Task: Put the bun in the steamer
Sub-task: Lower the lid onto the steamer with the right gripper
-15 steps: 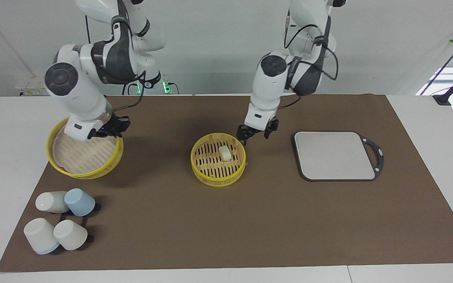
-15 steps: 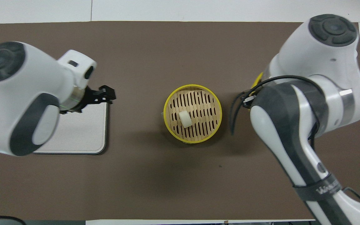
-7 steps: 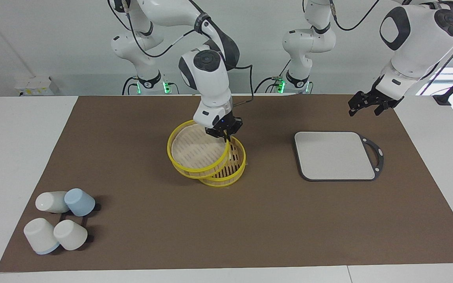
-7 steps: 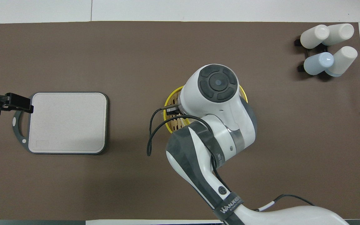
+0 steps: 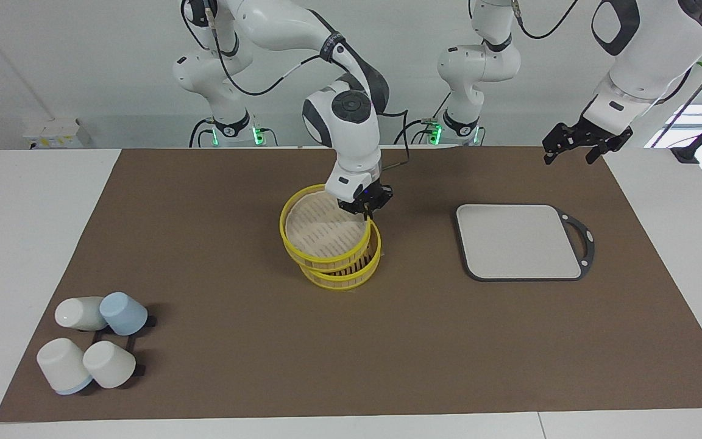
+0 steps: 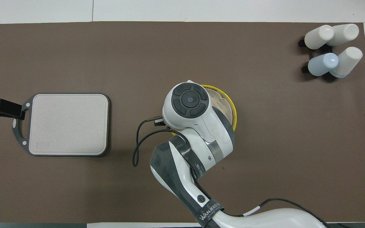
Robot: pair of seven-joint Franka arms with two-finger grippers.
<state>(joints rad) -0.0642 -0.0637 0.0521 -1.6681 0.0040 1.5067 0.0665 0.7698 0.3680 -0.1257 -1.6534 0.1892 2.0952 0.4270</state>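
The right gripper (image 5: 364,206) pinched the steamer lid (image 5: 325,228) by the rim edge nearer the robots and held it tilted over the steamer basket (image 5: 345,273) mid-table, covering the bun, which could not be seen. That light, stiff bamboo lid looked best held by its yellow rim, though a one-sided pinch would let it sag. The left gripper (image 5: 575,141) waited, fingers spread, above the grey board (image 5: 518,241).
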